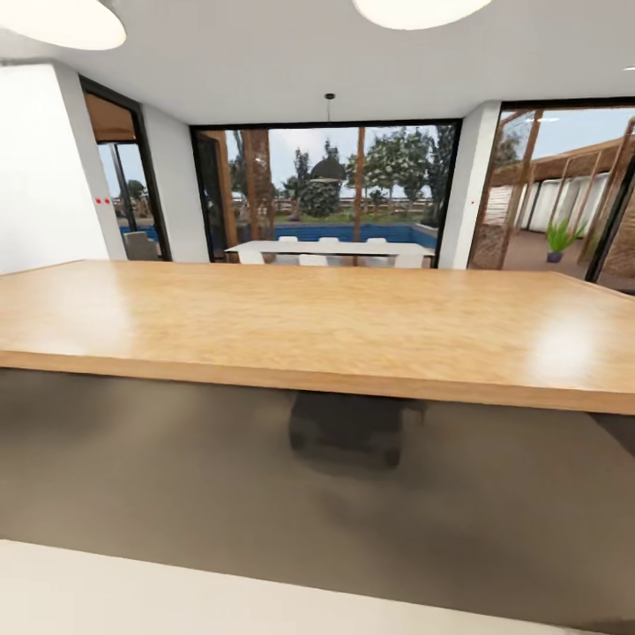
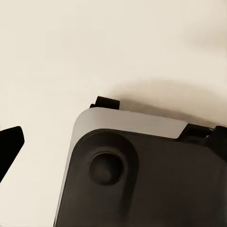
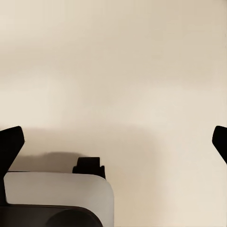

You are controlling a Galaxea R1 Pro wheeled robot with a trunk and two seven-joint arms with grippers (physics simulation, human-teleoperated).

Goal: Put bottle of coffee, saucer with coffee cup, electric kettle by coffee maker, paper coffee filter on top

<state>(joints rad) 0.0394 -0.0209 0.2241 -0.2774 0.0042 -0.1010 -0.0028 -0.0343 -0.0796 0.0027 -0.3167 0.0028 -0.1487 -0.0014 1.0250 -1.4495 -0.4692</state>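
— What does the head camera take in, from the left?

— A white wall, a dark-framed doorway, then a wide glazed opening onto a blue pool [image 1: 353, 232] and trees. In front of the glass stands a long white table [image 1: 331, 249] with white chairs. To the right, a white pillar and a second opening with a potted plant [image 1: 557, 240].

— And nearer?

— A big orange-brown wooden table [image 1: 317, 326] runs from the left edge to the right edge. Beneath it lies dark floor, and a pale strip crosses the bottom edge.

— Any writing or labels?

— None that can be read.

— The grippers?

— The left gripper [image 2: 113, 142] shows two dark fingertips spread far apart, over a pale floor and the robot's grey-and-black base [image 2: 137, 175]. The right gripper [image 3: 113, 142] is likewise spread wide, holding nothing, with a corner of the base below.

— The coffee things?

— Nothing to report on them here.
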